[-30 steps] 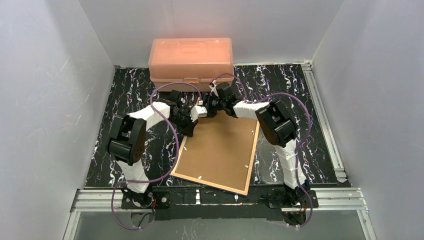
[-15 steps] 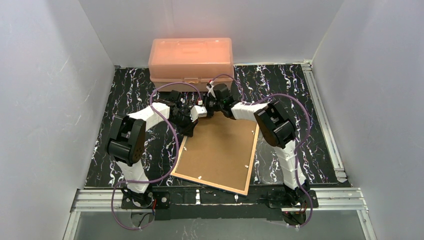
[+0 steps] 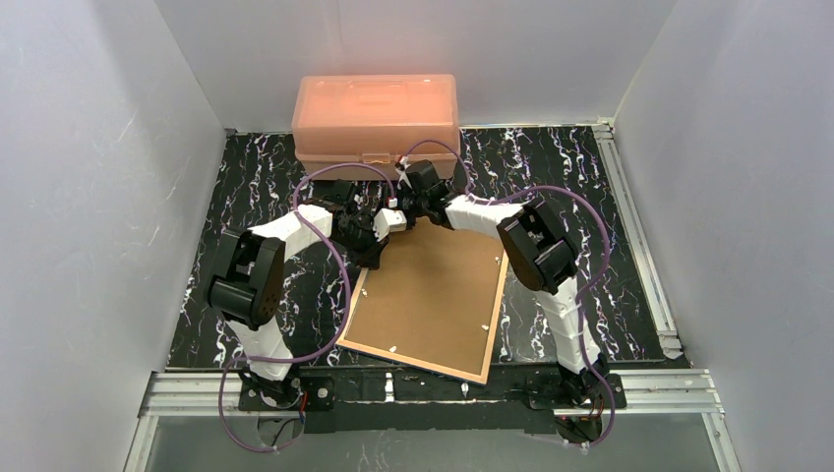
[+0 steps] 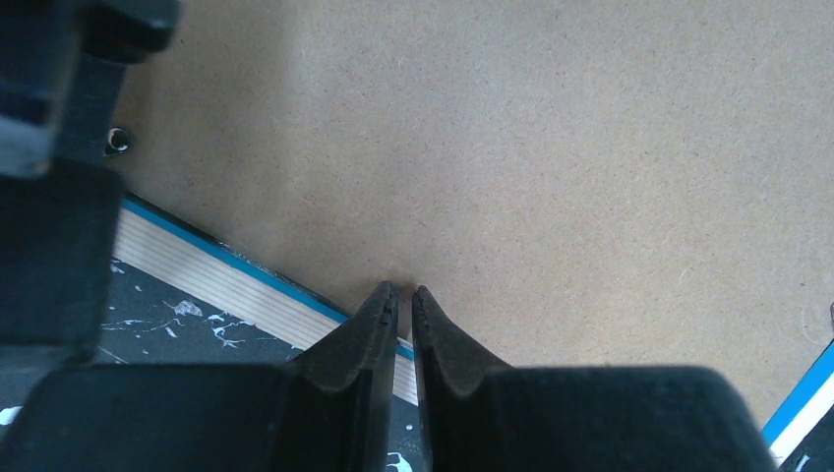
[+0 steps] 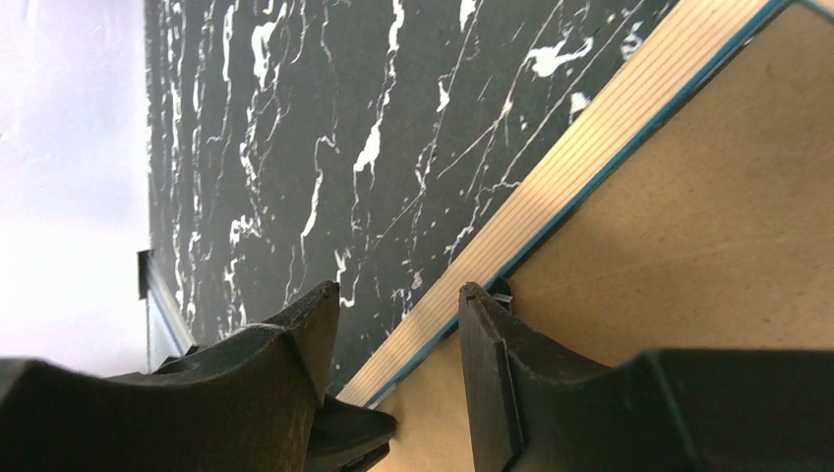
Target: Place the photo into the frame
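Marbled tabletop (image 3: 246,177) bears the face-down frame (image 3: 433,295); left tool (image 4: 404,291) pinched empty, right tool (image 5: 398,290) half-open at its far edge, backing (image 4: 551,147) likely needs lifting next.

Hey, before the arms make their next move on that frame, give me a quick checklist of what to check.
1. Frame face down, backing up: ok.
2. Photo in view: not ok, no view shows it.
3. Left gripper shut, tips at the backing's edge: ok.
4. Right gripper open over the frame's wooden edge: ok.
5. Backing loose from the frame: cannot tell.
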`<state>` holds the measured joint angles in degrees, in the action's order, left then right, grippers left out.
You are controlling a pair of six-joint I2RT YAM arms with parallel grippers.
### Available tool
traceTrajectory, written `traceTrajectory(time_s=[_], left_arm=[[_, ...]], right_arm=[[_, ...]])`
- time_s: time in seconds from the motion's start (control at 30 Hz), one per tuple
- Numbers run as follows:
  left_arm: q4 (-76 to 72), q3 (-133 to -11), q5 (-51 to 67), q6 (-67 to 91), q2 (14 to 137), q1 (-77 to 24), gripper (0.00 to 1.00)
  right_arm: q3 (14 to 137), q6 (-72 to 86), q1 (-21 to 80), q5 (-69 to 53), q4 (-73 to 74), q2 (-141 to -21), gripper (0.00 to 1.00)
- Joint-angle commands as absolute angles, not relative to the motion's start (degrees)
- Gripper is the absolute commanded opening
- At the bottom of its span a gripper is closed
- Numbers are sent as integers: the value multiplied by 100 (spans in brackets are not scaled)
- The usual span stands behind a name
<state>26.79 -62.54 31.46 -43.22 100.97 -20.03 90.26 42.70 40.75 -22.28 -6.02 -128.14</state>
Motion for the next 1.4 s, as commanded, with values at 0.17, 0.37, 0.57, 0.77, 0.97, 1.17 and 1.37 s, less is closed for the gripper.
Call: traceTrajectory(time_s=[0.17, 0.37, 0.57, 0.77, 0.97, 1.17, 1.37], left_arm=[[2858, -6080, 2610, -4403, 10020, -1982, 11], [2888, -6028, 2586, -4433, 9977, -1984, 11], [2887, -5988, 2584, -4437, 9945, -1979, 11], [2877, -5941, 2582, -4447, 9929, -1982, 11], [2877, -5887, 2558, -4473, 9884, -1980, 11], [2887, -5888, 2561, -4463, 9847, -1978, 11], [2619, -5894, 2530, -4278, 9743, -1978, 11]], right_arm=[[9507, 3591, 4153, -1741, 366, -13092, 56], [9764, 3289, 4223, -1438, 751, -13140, 56], [9897, 2898, 4241, -992, 1087, -13034, 56], [9839, 2904, 4245, -1028, 893, -12932, 56], [9764, 2948, 4228, -1060, 761, -12829, 56], [9633, 3254, 4135, -1574, 383, -12727, 57], [9444, 3577, 3883, -1981, 45, -12665, 57]])
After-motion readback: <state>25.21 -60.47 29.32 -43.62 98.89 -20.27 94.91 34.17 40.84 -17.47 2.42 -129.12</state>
